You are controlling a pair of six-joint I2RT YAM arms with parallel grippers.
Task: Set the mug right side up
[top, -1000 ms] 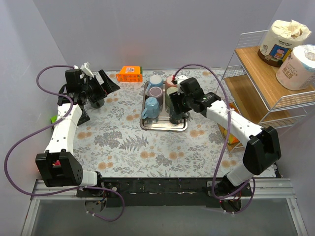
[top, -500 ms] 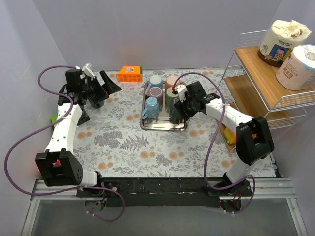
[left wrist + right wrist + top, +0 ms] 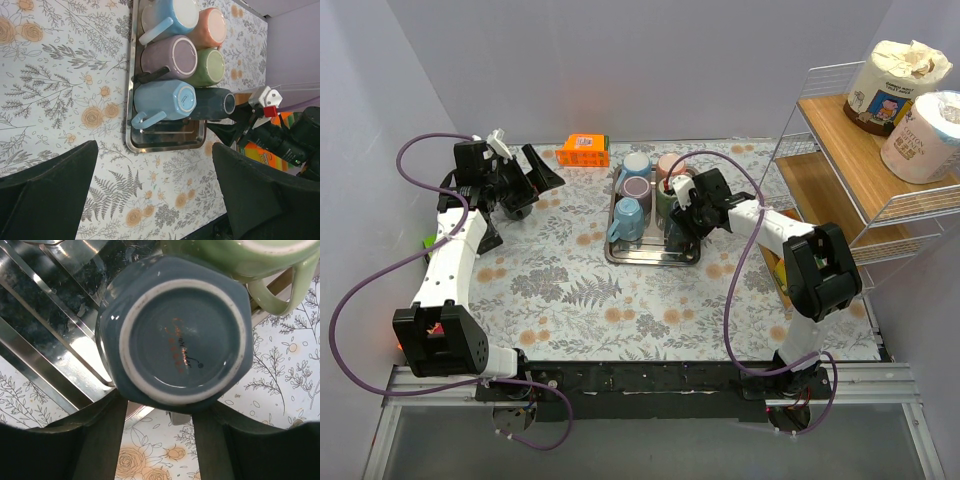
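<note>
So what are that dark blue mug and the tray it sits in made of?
The dark blue mug looks like glazed ceramic. Its faceted sides are glossy with small highlights, and a pale, seemingly unglazed ring runs around its base, with a printed mark inside. The tray looks like polished metal, probably stainless steel. It is silvery, ribbed and almost mirror-like, throwing back bright light.

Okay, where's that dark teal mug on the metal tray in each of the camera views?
Top external: the dark teal six-sided ceramic mug sits at the near right corner of the metal tray.
Left wrist: right of centre, in the tray's lower right corner.
Right wrist: it fills the centre, base toward the camera.
Shared landmark: the green ceramic mug directly beside it.
</note>
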